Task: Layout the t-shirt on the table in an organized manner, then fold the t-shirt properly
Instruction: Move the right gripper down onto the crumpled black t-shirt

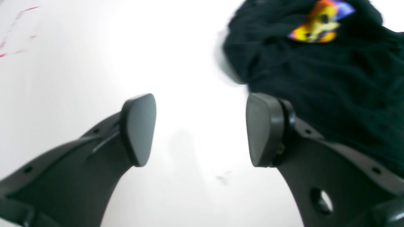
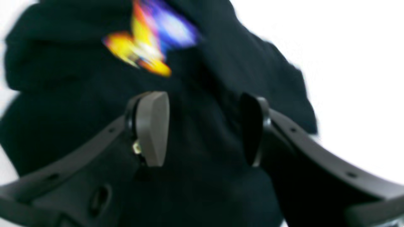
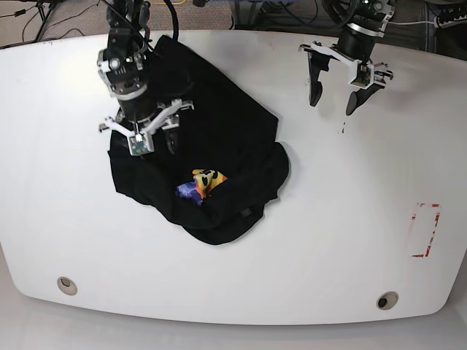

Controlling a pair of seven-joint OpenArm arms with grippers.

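Note:
The black t-shirt [image 3: 219, 138] lies crumpled in a heap on the white table [image 3: 328, 226], left of centre. Its yellow and purple print [image 3: 203, 184] shows only in part, between folds near the heap's front. My right gripper [image 3: 149, 142] hangs over the shirt's left part, open, with the cloth [image 2: 202, 176] below its fingers and the blurred print [image 2: 151, 41] beyond them. My left gripper [image 3: 333, 103] stands open over bare table at the back right, apart from the shirt. In the left wrist view nothing lies between its pads [image 1: 202, 129], and the shirt [image 1: 331, 82] is off to the right.
A red-outlined rectangle [image 3: 425, 230] marks the table at the right, seen faintly as a red mark [image 1: 19, 31] in the left wrist view. Two round grommet holes [image 3: 67, 285] [image 3: 387, 300] sit near the front edge. Cables lie beyond the back edge.

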